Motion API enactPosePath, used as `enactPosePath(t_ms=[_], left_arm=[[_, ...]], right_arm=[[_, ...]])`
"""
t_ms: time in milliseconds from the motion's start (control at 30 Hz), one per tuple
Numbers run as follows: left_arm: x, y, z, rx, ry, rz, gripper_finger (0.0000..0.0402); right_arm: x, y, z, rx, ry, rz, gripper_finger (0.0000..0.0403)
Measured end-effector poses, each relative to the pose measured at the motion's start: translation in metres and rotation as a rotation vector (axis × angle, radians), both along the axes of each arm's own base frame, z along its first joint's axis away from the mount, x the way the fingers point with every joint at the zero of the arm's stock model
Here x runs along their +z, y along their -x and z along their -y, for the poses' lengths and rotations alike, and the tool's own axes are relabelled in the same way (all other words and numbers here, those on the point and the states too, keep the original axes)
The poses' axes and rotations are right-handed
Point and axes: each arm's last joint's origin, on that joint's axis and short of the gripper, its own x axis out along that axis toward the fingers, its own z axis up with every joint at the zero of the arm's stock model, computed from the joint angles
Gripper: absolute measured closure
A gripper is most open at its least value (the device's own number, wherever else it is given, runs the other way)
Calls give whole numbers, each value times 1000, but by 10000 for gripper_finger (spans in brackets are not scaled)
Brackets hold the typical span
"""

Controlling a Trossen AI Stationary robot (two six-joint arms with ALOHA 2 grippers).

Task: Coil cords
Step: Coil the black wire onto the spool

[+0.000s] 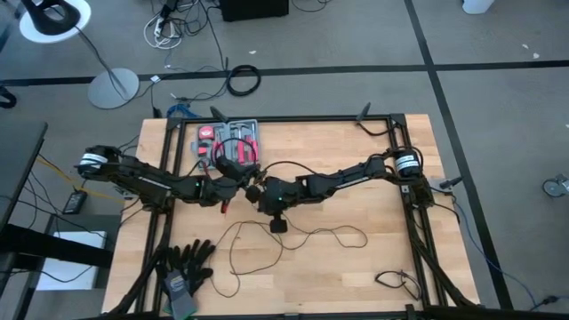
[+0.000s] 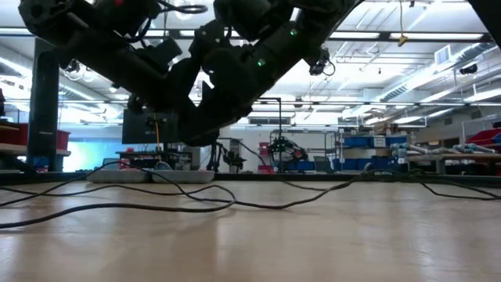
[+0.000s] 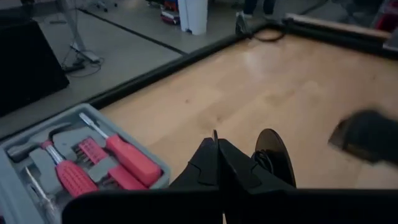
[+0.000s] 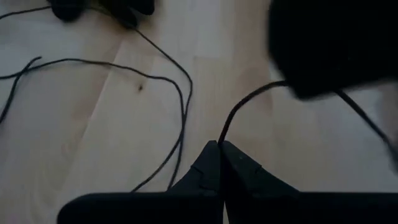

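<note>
The cord, a thin black wire, lies in loose loops [image 1: 293,238] on the wooden table near its middle; the low view shows it flat on the wood [image 2: 196,201]. A small black end piece [image 1: 278,225] shows just near of my right arm. My left gripper [image 3: 217,144] and my right gripper [image 4: 219,148] are close together above the table's middle [image 1: 252,184], both shut. A short stretch of cord [image 4: 249,99] runs from the right fingertips to the blurred dark left gripper. A dark oval thing [image 3: 273,152] sits beside the left fingers; what it is I cannot tell. My left gripper has a thin black bit of cord [image 3: 214,133] sticking out between its shut fingertips. The fingers reach nearly level from the table's left. More of the hold is hidden by the fingers. My right gripper pinches the cord [image 4: 220,138] between its two fingertips, slanting down from the table's right. The cord rises out of the tips in a slack curve, clear of the table, toward the left gripper.
A grey tool case [image 1: 229,138] with red-handled tools [image 3: 127,162] stands at the far left. Black gloves [image 1: 187,265] lie at the near left, and a short black cable [image 1: 397,280] at the near right. Black frame rails [image 1: 418,231] run along the table's edges.
</note>
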Motion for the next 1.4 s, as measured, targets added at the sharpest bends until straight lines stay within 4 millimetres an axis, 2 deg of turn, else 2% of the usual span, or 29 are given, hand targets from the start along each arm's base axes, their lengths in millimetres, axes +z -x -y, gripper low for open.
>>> enactPosePath(t_ms=[167, 500, 967, 1200, 1400], left_arm=[[-7, 0, 1, -97, 23, -80, 401], [-7, -4, 5, -309, 75, -102, 402], [-4, -7, 12, -553, 156, -68, 402], [-1, -9, 12, -555, 148, -26, 401], [6, -12, 10, -515, 148, 64, 402]], right_arm=[[9, 6, 2, -7, 17, -29, 403], [34, 24, 0, 10, 31, -92, 403], [29, 33, 1, -13, 36, -189, 403], [36, 27, 0, 0, 3, -98, 403], [36, 27, -1, -3, 7, -103, 403]])
